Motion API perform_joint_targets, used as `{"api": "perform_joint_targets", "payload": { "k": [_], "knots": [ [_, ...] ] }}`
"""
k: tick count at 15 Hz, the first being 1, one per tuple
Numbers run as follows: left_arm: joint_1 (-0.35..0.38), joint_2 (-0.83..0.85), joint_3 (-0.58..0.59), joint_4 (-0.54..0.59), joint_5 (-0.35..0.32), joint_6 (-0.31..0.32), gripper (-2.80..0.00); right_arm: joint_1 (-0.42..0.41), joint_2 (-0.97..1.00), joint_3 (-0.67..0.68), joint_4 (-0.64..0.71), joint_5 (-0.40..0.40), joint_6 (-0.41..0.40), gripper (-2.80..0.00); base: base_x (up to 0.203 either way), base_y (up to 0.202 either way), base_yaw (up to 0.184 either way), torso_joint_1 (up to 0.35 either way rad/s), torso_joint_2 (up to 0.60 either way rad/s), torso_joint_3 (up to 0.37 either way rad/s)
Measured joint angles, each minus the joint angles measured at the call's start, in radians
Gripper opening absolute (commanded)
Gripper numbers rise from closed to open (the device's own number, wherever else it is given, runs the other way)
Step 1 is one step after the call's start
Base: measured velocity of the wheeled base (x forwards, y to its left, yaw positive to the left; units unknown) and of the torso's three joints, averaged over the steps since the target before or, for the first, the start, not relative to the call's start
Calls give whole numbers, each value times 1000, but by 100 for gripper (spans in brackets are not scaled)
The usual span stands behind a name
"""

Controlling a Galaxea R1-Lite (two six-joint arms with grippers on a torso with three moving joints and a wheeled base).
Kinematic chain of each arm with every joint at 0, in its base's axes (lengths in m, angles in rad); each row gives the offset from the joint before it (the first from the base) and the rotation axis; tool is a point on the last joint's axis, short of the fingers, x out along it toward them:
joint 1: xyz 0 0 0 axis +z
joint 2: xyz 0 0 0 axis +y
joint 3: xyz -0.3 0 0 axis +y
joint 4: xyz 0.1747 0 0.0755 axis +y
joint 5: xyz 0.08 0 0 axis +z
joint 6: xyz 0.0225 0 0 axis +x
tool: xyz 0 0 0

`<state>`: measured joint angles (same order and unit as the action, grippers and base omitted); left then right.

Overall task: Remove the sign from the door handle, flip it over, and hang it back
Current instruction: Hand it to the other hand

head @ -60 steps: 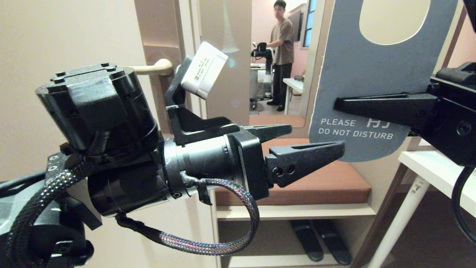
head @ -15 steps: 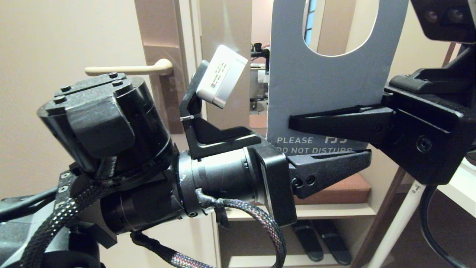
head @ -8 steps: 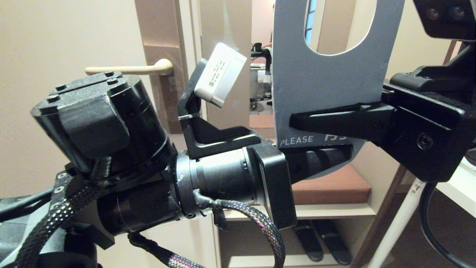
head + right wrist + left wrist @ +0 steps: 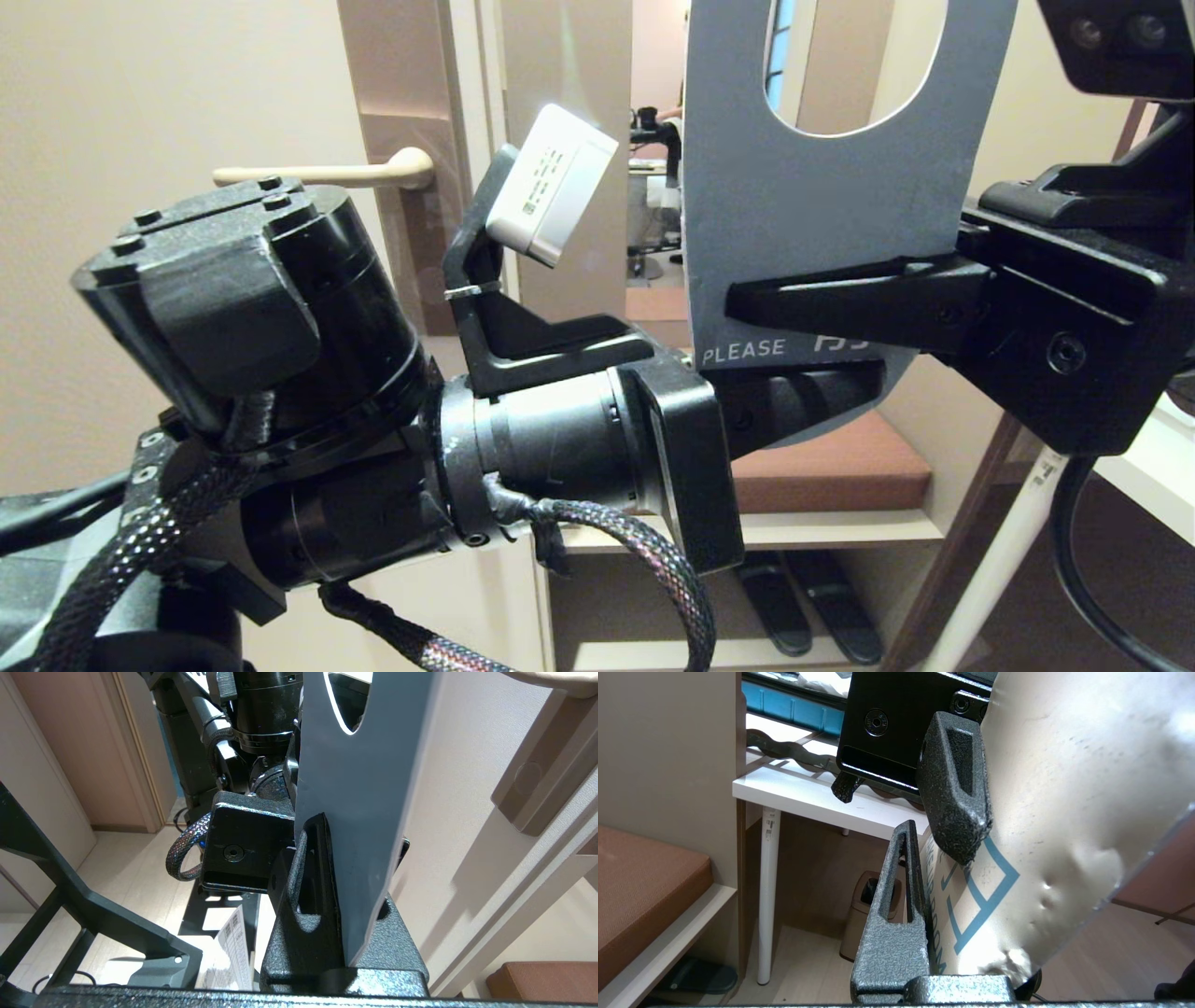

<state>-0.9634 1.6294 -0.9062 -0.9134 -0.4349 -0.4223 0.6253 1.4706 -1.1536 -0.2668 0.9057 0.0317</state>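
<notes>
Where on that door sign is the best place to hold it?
Best the solid lower part of the sign, pinched across its flat faces from a side edge, as the left gripper and right gripper do, leaving the oval hole free.

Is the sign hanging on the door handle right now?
No, the door handle is bare, and the sign is held off it, pinched by both grippers.

Low cream shelf unit (image 4: 747, 530) at right, beyond the arms. Brown cushion (image 4: 831, 471) lying on its top board. Pair of dark slippers (image 4: 808, 602) resting on lower board. White table (image 4: 1144, 467) far right.
</notes>
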Motion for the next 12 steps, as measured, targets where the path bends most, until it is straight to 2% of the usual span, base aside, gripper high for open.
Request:
{"api": "perform_joint_targets", "payload": {
  "k": [5,6,12],
  "knots": [
    [0,0,0,-2,0,-1,-280,0,-1,0,3,-2,0,-280,0,0,0,0,0,0],
    [0,0,0,-7,1,-1,-280,0,-1,1,5,-5,1,0,0,0,0,0,0,0],
    [1,0,1,-6,2,-1,-280,-1,0,3,5,-17,0,0,0,0,0,0,0,0]
  ]
}}
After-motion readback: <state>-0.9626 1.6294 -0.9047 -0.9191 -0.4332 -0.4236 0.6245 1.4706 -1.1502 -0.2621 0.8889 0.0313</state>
